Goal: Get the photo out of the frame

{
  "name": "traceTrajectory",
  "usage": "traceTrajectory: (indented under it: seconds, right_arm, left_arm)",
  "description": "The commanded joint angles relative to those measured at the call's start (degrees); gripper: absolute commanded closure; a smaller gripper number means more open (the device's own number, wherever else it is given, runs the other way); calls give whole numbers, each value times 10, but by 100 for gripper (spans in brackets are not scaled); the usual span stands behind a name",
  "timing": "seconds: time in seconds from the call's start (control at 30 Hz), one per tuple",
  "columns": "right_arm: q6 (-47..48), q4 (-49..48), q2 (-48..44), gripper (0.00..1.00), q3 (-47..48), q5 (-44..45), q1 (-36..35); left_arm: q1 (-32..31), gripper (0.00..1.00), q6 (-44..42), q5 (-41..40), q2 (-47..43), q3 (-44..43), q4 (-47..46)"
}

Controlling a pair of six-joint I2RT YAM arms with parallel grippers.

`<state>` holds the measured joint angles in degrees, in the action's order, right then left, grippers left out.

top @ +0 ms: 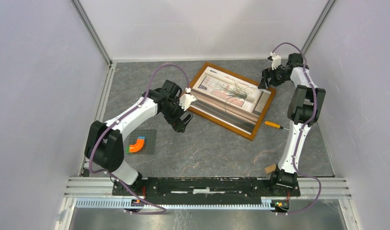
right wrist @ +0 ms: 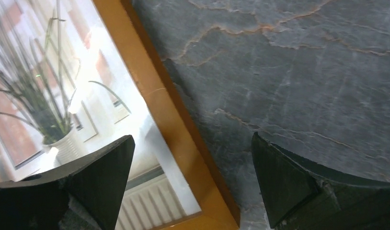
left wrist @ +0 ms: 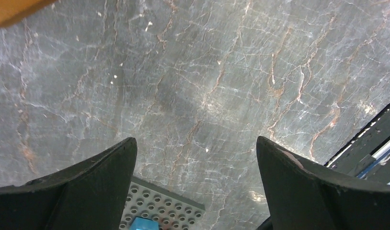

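The frame (top: 219, 124), with its narrow orange-brown wooden border, lies flat and turned at an angle at the back middle of the table. The photo (top: 231, 93) of a spiky green plant faces up inside it. My left gripper (top: 182, 122) hovers open just off the frame's left corner, above bare table. In the left wrist view that gripper (left wrist: 195, 139) holds nothing, and a bit of frame (left wrist: 11, 8) shows at top left. My right gripper (top: 265, 81) is open over the frame's right corner. The right wrist view shows it (right wrist: 192, 135) straddling the frame's edge (right wrist: 169, 120), beside the photo (right wrist: 49, 96).
A small grey studded plate (top: 147, 136) with an orange and blue block (top: 136, 143) lies at the left. An orange-handled screwdriver (top: 274, 125) rests right of the frame. A small brown block (top: 270, 168) sits by the right arm's base. White walls enclose the table.
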<state>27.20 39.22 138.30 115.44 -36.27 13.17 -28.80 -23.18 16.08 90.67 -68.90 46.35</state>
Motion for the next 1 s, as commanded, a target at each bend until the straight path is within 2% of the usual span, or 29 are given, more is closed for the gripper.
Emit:
traceTrajectory:
  seconds: [0.0, 0.1, 0.23, 0.33, 0.47, 0.73, 0.97]
  right_arm:
    - [-6, 43, 12, 3, 0, -72, -1]
    - [13, 80, 11, 9, -32, -108, -3]
    - [34, 126, -6, 15, -68, -133, -15]
    - [43, 123, -44, 16, -126, -130, -33]
    - [56, 122, -92, 17, -203, -122, -55]
    - [103, 145, -166, 20, -311, -120, -82]
    - [137, 145, -227, 21, -433, -137, -115]
  left_arm:
    - [35, 0, 73, -3, -20, 14, -12]
    - [68, 0, 88, 21, -18, 30, -23]
    - [73, 0, 92, 34, -11, 47, -55]
    - [76, 0, 99, 25, 34, 35, -72]
    - [107, 2, 108, 44, 115, -21, -76]
    - [114, 5, 72, 94, 195, -105, -79]
    - [136, 4, 82, 155, 279, -226, -39]
